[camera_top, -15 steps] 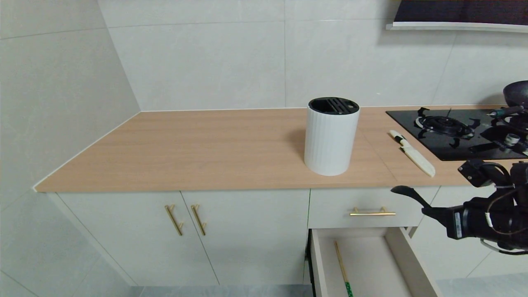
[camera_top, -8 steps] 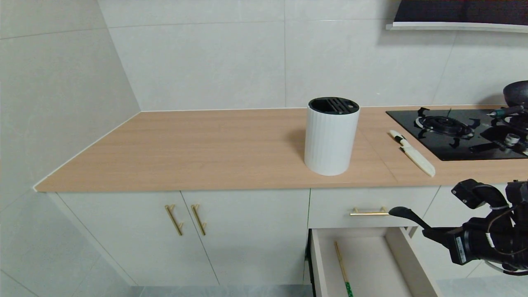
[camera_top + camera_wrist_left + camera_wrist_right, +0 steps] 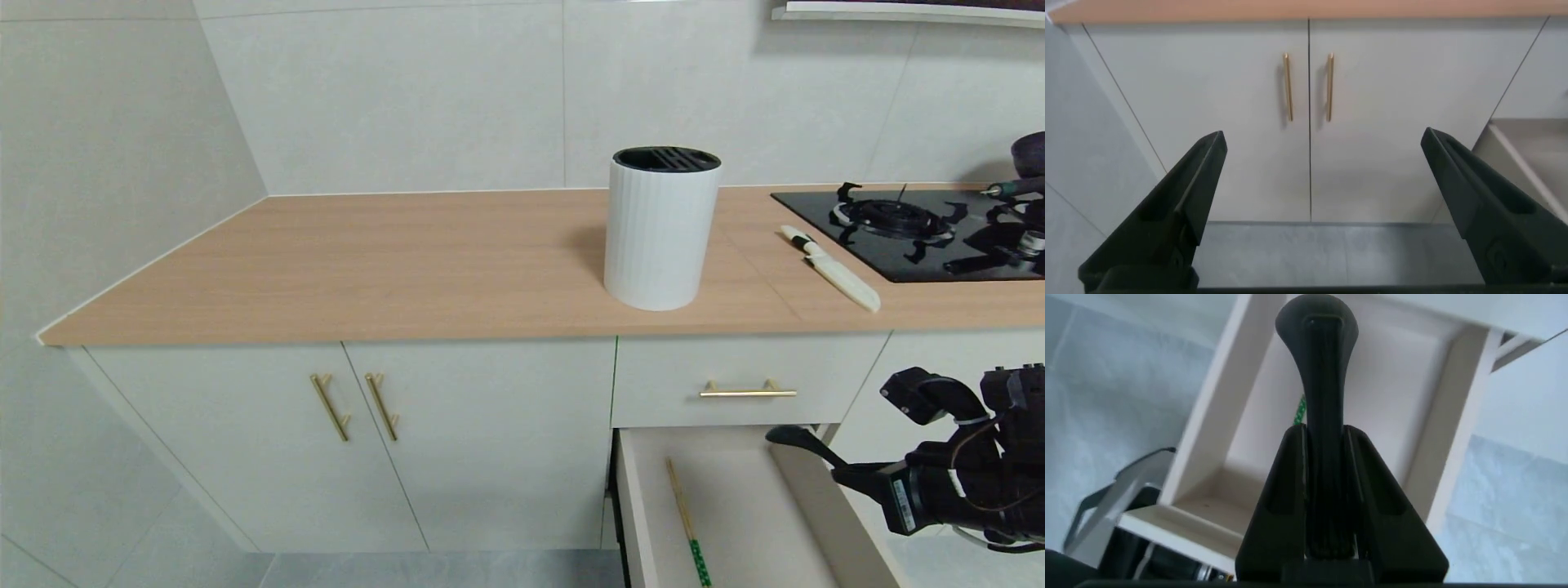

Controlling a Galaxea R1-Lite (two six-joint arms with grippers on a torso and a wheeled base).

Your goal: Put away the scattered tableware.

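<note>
The right arm is finished in black, with a white label on its side and thin cables looped over it. The left gripper is formed of two black wedge-shaped fingers; the right gripper holds a black utensil with a slim rounded tip.

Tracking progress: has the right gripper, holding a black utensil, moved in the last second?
Yes. The right gripper has dropped from level with the gold drawer handle to below it.

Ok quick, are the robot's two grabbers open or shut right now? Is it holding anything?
Left gripper: open, holding nothing.
Right gripper: closed on a black utensil.
</note>
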